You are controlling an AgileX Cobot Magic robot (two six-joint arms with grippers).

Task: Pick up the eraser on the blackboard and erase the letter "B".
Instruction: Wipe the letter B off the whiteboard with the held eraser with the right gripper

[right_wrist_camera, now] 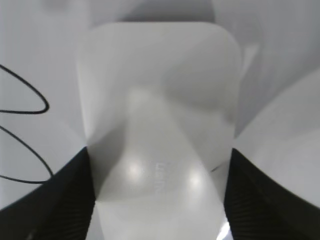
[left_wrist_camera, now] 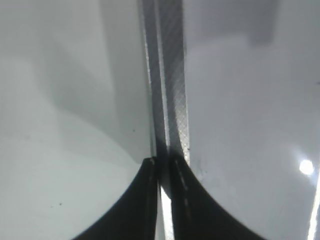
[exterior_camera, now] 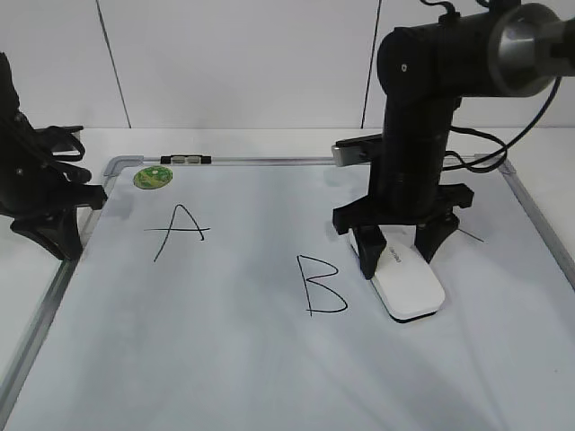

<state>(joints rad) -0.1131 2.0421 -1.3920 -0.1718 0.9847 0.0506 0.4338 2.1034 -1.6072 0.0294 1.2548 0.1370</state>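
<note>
The white eraser (exterior_camera: pixel 409 287) lies flat on the blackboard (exterior_camera: pixel 225 359), just right of the black letter "B" (exterior_camera: pixel 321 285). My right gripper (exterior_camera: pixel 400 256) is lowered over the eraser's far end, gripping it, with one finger on each side of it. In the right wrist view the eraser (right_wrist_camera: pixel 160 100) fills the space between the fingers (right_wrist_camera: pixel 158 150), and strokes of the "B" (right_wrist_camera: pixel 45 102) show at the left. My left gripper (exterior_camera: pixel 76 211) is shut and empty at the board's left edge. In its wrist view the fingers (left_wrist_camera: pixel 162 162) hang over the silver frame (left_wrist_camera: pixel 172 75).
A black "A" (exterior_camera: pixel 178 229) is drawn at the board's upper left, below a round green sticker (exterior_camera: pixel 151 177). A short black stroke (exterior_camera: pixel 472 235) shows right of the right arm. The right arm's body hides part of the board behind the eraser.
</note>
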